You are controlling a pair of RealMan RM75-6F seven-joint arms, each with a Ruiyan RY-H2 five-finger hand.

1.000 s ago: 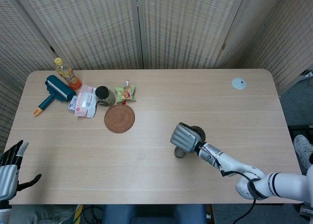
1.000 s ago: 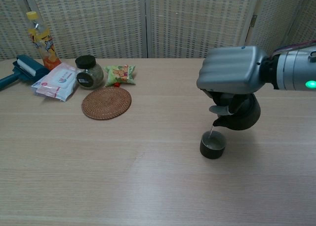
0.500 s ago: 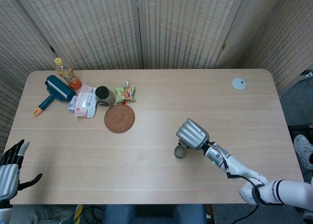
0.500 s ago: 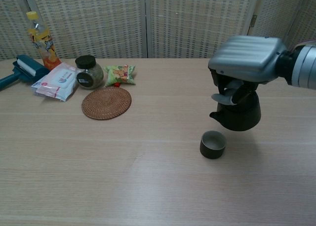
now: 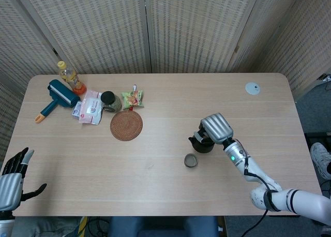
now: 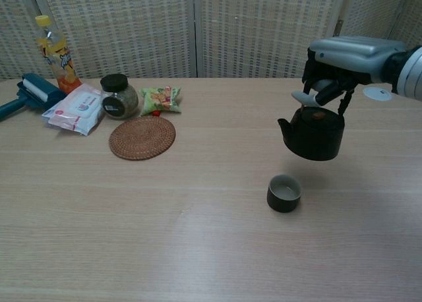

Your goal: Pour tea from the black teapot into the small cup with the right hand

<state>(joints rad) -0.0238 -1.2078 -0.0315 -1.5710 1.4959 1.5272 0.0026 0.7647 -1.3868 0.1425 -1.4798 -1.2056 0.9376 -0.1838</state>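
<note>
**Teapot held level above the table, cup just below it**

The right hand grips the black teapot by its handle from above — fingers curled under the handle, the pot hanging beneath them and clear of the table. The pot sits level, its spout pointing toward the robot's left, lid in place with a small reddish knob on top. In the head view the same hand covers most of the teapot, only the dark body and spout showing at its left edge.

The small cup stands upright on the table, in front of the pot and slightly to its left, apart from it; pale liquid shows inside. From the head view the cup lies just below and left of the pot.

The left hand hangs at the table's near left corner, fingers spread, holding nothing.

Along the far left of the table — a round woven coaster, a dark-lidded jar, a green snack packet, a wipes pack, a teal lint roller and a yellow-capped bottle. A small grey disc lies near the far right corner.
</note>
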